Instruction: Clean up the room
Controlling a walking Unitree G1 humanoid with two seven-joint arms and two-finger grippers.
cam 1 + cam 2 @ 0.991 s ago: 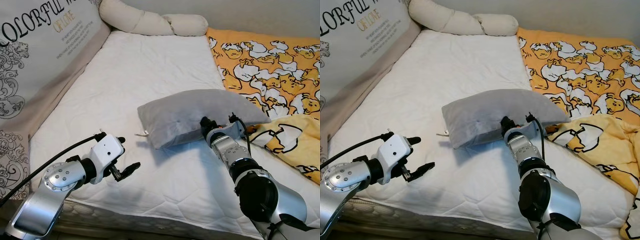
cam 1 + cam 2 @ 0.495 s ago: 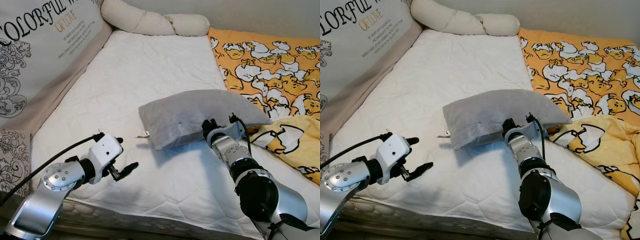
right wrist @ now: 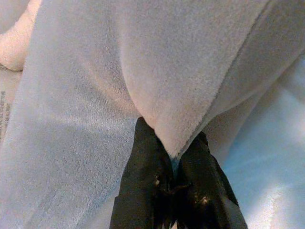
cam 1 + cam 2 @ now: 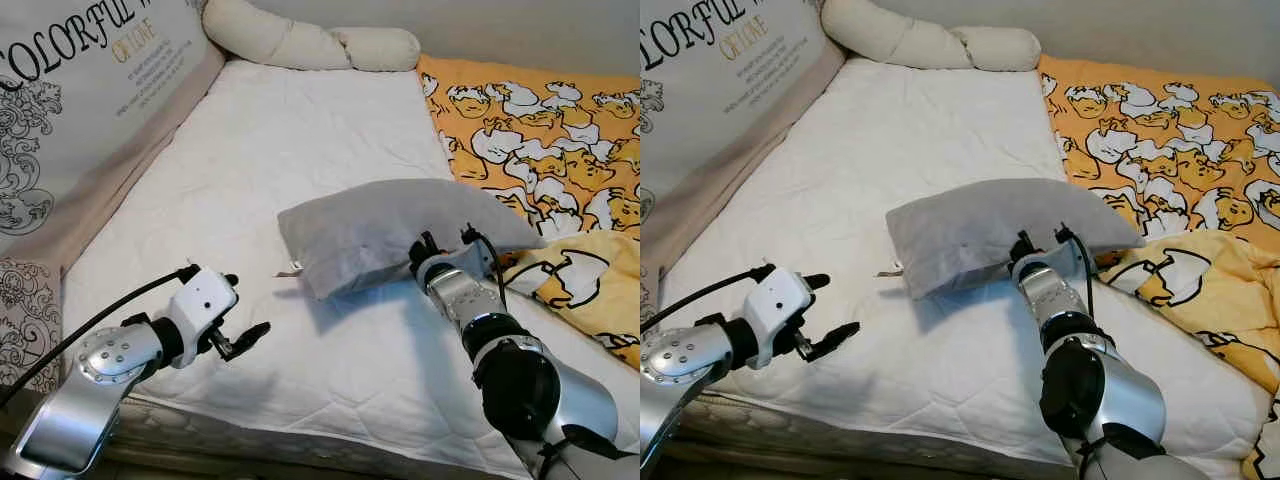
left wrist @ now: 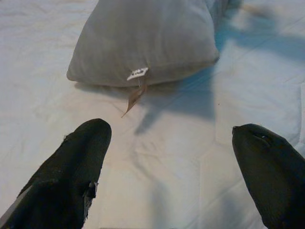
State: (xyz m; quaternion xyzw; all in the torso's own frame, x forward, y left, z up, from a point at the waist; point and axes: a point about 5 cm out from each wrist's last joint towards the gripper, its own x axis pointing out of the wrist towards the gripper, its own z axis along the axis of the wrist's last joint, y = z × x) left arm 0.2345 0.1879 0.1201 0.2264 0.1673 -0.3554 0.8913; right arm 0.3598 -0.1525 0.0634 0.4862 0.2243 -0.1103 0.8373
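A grey pillow [image 4: 385, 228] lies in the middle of the white mattress [image 4: 290, 150], its near edge lifted. My right gripper [image 3: 172, 155] is shut on that near edge, the fabric pinched between both black fingers; from the head its wrist [image 4: 440, 270] is in view in front of the pillow's rim. My left gripper [image 4: 240, 310] hovers open over the mattress to the left of the pillow, fingers spread wide. In the left wrist view the pillow [image 5: 147, 40] lies ahead of the fingers, with a small white tag [image 5: 137, 74] and brown tag at its seam.
An orange and yellow duck-print blanket [image 4: 560, 170] covers the bed's right side. A long cream bolster [image 4: 310, 42] lies at the head of the bed. A printed padded panel [image 4: 70, 110] lines the left side. The mattress's near edge [image 4: 300, 425] runs below my arms.
My left gripper has drifted slightly down and to the left, away from the pillow. The right gripper keeps its hold on the pillow edge, staying in the same place.
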